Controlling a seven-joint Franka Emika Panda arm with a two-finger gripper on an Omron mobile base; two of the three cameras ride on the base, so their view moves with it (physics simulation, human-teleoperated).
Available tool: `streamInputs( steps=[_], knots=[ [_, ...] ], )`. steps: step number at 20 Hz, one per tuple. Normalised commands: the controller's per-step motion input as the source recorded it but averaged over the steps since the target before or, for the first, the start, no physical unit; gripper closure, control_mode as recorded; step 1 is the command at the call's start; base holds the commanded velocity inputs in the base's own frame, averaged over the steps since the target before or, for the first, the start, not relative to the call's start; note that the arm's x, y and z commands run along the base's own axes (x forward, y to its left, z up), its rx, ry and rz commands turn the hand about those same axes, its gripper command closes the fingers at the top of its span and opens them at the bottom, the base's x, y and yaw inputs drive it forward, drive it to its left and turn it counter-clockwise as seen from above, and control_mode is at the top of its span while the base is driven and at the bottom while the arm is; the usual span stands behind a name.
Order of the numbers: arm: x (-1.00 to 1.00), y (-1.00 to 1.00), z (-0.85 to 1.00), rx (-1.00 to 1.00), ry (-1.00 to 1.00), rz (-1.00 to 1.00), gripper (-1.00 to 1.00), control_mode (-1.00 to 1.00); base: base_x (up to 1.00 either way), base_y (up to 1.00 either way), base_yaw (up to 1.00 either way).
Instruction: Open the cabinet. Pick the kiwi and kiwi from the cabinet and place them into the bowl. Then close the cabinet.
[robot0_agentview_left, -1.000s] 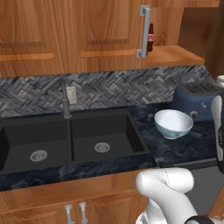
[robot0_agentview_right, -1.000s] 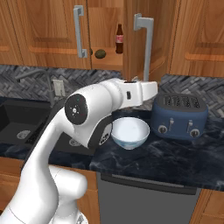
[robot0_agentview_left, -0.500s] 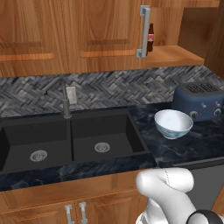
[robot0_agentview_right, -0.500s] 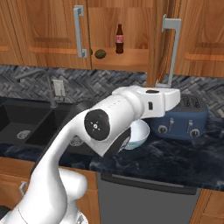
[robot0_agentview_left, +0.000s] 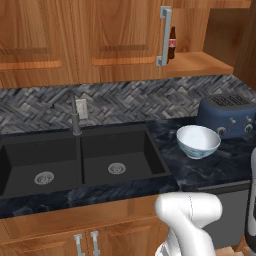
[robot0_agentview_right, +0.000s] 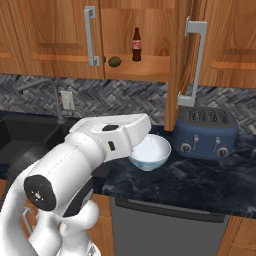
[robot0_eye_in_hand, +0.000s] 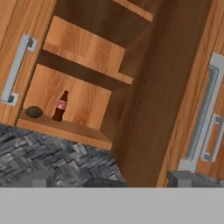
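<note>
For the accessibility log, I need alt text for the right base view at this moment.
The cabinet has its right door swung open, showing one kiwi and a cola bottle on the shelf. Below, the bowl sits beside a blue toaster, partly behind the robot's arm.

Reddish-brown wooden wall cabinet (robot0_agentview_left: 120, 40) is running along the top, its left door sitting closed with the long silver bar handle (robot0_agentview_left: 164, 36) at its right edge. Right side is standing open: small dark cola bottle with a red label (robot0_agentview_left: 172, 44) is standing upright on the exposed shelf. Below, black double sink (robot0_agentview_left: 75, 162) is sitting in the dark marbled counter (robot0_agentview_left: 200, 170), grey faucet (robot0_agentview_left: 75, 116) rising behind it. Round pale blue-white glossy bowl (robot0_agentview_left: 198, 141) is resting on the counter just beside the blue toaster (robot0_agentview_left: 227, 116).
</note>
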Motion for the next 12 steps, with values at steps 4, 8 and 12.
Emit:
streamInputs(
  steps=[4,8,12],
  knots=[
    [0.0,1.0,0.0,0.06,0.0,0.2,-1.0,-1.0,0.0,0.0,0.0],
    [0.27,1.0,0.0,0.11,0.0,0.24,-1.0,-1.0,0.0,0.0,0.0],
    [0.31,1.0,0.0,0.13,0.0,0.22,-1.0,-1.0,0.0,0.0,0.0]
  ],
)
